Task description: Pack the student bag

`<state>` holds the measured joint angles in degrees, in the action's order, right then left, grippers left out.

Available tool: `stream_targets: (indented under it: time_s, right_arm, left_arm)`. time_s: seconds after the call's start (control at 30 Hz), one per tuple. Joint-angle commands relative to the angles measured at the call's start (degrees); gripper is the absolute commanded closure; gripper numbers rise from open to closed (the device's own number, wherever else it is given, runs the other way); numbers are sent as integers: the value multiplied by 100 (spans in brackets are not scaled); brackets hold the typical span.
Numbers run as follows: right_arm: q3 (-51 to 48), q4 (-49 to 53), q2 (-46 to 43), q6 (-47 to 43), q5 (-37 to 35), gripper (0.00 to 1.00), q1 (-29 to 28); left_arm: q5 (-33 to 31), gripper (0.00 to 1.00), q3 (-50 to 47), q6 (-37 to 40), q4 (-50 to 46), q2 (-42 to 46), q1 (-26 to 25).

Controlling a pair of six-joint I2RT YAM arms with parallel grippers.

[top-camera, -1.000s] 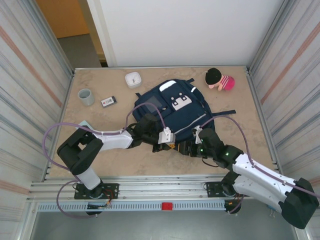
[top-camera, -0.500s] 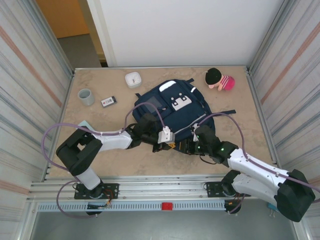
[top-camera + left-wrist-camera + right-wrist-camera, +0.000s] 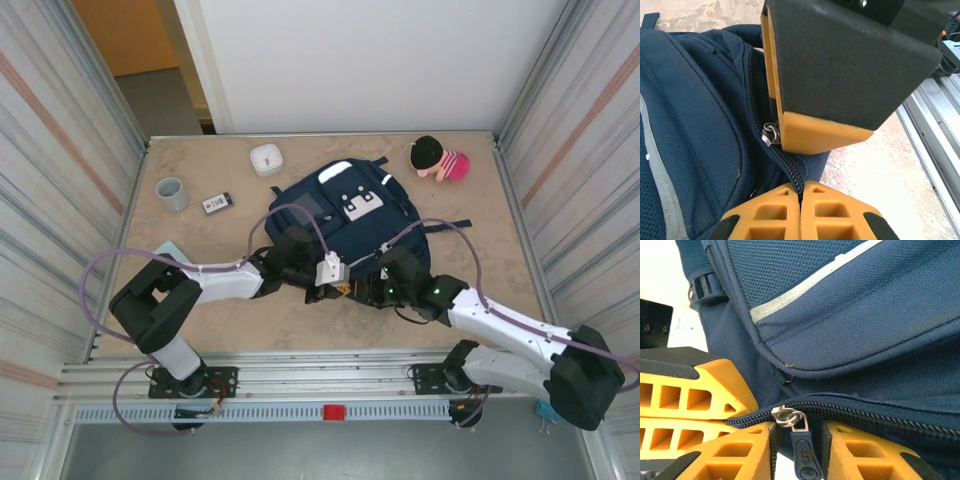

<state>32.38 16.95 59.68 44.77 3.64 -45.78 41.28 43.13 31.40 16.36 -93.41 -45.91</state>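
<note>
While the left gripper (image 3: pixel 800 202), jaws shut, is pinching the student bag (image 3: pixel 350 215) lying central on the table (image 3: pixel 200 260), we are straddling its zipper pull (image 3: pixel 805 460) with the right gripper (image 3: pixel 797 450), fingers narrowly parted, grip unclear; we are judging unzipping pending, needing a firm clamp.

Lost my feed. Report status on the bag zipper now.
Left gripper shut on the student bag beside its zipper. Right gripper straddles the zipper pull, grip unconfirmed. Zipper looks closed.
</note>
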Motion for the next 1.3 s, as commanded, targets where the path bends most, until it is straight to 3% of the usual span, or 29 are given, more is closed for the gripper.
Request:
stream_targets:
  time_s: [0.0, 0.13, 0.27, 0.43, 0.57, 0.73, 0.97, 1.1, 1.17, 1.27]
  right_arm:
    - [292, 420, 229, -66, -557, 77, -88]
    - [471, 722, 255, -89, -790, 89, -115]
    - [744, 1315, 283, 44, -1342, 91, -212]
    - [847, 1171, 433, -134, -1049, 89, -226]
    - [770, 568, 631, -211, -285, 81, -195]
    - [787, 263, 780, -197, 71, 71, -180]
    - [652, 52, 620, -93, 280, 84, -49]
    - [675, 364, 521, -21, -41, 91, -19]
    - [753, 613, 570, -45, -194, 90, -16]
    - [843, 713, 735, -125, -137, 79, -33]
  left_arm:
    - [351, 100, 1, -79, 263, 388, -32]
    - [146, 100, -58, -56, 203, 435, -32]
    - [-20, 100, -75, -28, 34, 484, -32]
    - [-98, 100, -124, -23, 60, 539, -32]
    - [-37, 100, -129, -68, 143, 527, -32]
    - [-20, 100, -147, -107, 211, 523, -37]
    - [-32, 100, -227, -128, 281, 560, -32]
    - [-71, 100, -228, -114, 298, 546, -32]
    - [-72, 100, -226, -117, 298, 551, -31]
    - [-85, 100, -205, -116, 311, 546, -32]
